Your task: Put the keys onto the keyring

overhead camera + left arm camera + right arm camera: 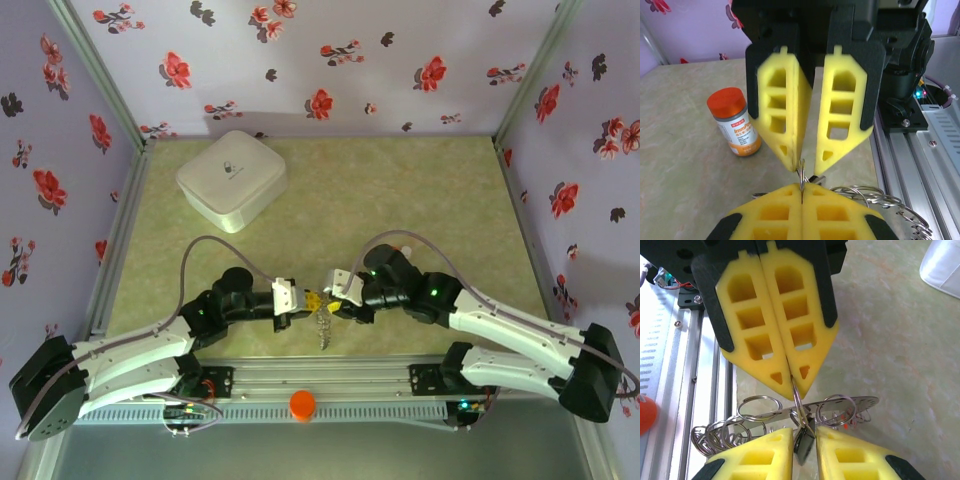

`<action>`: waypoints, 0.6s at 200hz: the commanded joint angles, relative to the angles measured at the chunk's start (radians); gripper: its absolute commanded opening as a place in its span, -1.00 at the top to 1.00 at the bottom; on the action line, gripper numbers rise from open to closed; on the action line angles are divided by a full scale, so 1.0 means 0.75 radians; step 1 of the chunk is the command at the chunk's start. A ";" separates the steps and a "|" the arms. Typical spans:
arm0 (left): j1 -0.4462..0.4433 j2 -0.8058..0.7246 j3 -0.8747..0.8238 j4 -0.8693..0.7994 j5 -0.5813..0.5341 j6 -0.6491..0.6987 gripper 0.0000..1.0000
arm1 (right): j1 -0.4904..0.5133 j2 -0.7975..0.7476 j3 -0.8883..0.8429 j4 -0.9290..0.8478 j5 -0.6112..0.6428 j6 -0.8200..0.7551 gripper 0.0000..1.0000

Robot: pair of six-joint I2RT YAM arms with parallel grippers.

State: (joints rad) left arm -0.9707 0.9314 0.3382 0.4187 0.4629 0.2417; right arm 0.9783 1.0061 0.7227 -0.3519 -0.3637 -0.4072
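Note:
My left gripper (300, 300) (802, 187) (792, 389) is shut on a thin split ring of the keyring (860, 402), a flat metal plate carrying several small rings (865, 192) that dangles below both grippers (324, 328). Facing it tip to tip, my right gripper (337, 295) (804, 431) (806, 166) stands slightly open. The black-headed key (804, 447) hangs from that ring in the gap between the right fingers, and one right fingertip (790, 160) touches the ring. A bit of red (842, 425) shows behind the rings; I cannot tell whether it is the other key.
An orange-capped pill bottle (735, 122) stands on the mat beside the right gripper. A white square box (232, 178) sits at the back left. The aluminium base rail (320, 375) runs just below the hanging rings, with an orange knob (302, 404) in front.

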 commanded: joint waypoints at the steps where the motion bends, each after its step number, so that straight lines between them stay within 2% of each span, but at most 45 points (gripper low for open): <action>1: -0.005 -0.021 -0.015 0.116 -0.007 -0.026 1.00 | -0.007 0.007 0.002 0.010 -0.027 0.014 0.64; 120: -0.005 -0.012 -0.033 0.220 0.003 -0.058 1.00 | -0.007 0.051 -0.005 0.064 -0.021 0.004 0.82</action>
State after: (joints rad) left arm -0.9707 0.9314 0.3168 0.4805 0.4641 0.2165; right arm 0.9771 1.0340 0.7227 -0.3347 -0.3660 -0.4107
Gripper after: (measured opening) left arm 0.038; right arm 0.093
